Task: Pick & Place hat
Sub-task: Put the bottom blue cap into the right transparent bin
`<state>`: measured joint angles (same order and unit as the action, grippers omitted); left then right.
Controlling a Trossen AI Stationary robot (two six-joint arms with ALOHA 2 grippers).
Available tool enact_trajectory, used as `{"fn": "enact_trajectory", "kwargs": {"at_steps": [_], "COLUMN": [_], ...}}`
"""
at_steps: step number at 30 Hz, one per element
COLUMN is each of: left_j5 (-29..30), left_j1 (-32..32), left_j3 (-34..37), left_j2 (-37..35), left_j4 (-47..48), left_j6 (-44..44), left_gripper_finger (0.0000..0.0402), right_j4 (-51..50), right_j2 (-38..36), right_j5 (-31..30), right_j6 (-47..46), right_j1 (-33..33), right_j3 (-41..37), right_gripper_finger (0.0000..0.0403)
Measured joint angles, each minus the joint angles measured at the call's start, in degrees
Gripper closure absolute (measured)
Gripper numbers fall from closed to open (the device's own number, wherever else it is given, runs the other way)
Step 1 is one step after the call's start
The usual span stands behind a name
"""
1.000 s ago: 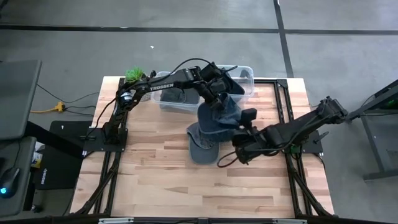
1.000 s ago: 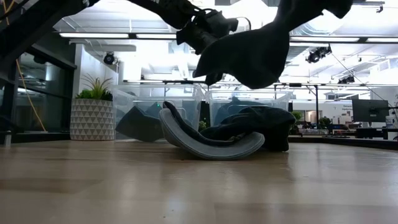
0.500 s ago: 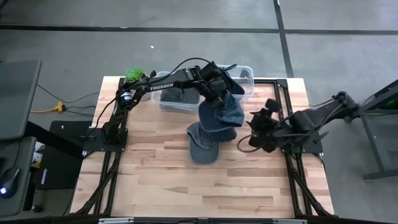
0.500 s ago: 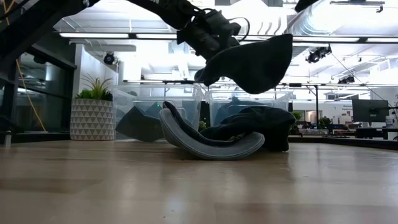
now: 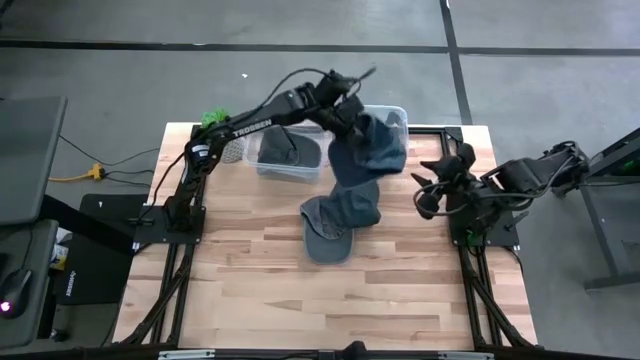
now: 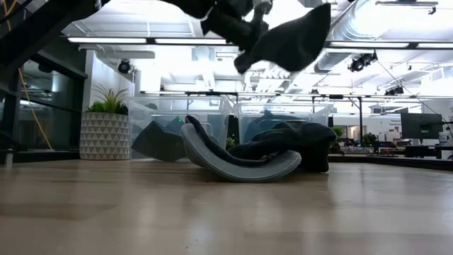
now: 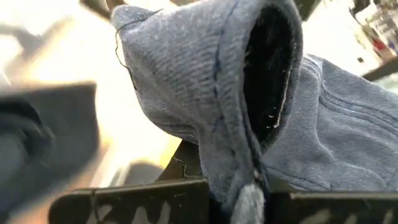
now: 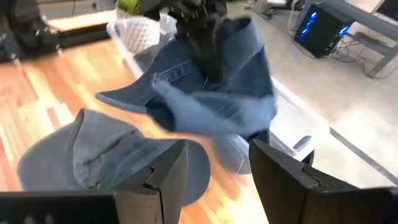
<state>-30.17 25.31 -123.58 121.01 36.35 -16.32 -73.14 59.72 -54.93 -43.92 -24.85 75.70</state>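
The left gripper (image 5: 345,110) pinches a blue denim cloth hat (image 5: 368,147), which hangs in the air over the clear plastic storage bin (image 5: 395,117) at the table's far edge. The pick looks done; lowering the hat into the bin and letting go remain. A second grey-blue brimmed hat (image 5: 335,222) lies on the wooden table (image 5: 250,290) just in front of the bin, seemingly still to be moved. The right gripper (image 5: 432,190), fingers spread and empty, waits beside the bin.
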Motion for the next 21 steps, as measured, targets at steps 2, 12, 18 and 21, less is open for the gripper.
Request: {"fn": "enact_trajectory", "kwargs": {"at_steps": [2,12,18,21], "left_j5": [3.57,14.37,24.83,29.54], "left_j1": [0.35,2.95,3.68,3.32], "left_j3": [-2.58,-6.43,-3.16,-0.73], "left_j2": [-0.04,-0.07,1.32,1.14], "left_j4": [-0.53,-5.44,-11.26,-16.22], "left_j6": [0.1,-3.3,-15.43,-23.07], "left_gripper_finger": [0.0401,0.0401,0.0401,0.0401], "right_j4": [-0.11,-1.93,-4.44,-7.9], "right_j2": [-0.4,-0.5,-2.73,-5.36], "right_j5": [-0.83,-0.19,-0.23,-0.2], "right_j6": [-1.19,-2.5,-1.32,-0.79], "right_j1": [0.9,8.39,10.79,11.09], "right_j3": [0.0,-0.06,-0.07,-0.07], "right_gripper_finger": [0.0236,0.0236,0.0236,0.0236]}}
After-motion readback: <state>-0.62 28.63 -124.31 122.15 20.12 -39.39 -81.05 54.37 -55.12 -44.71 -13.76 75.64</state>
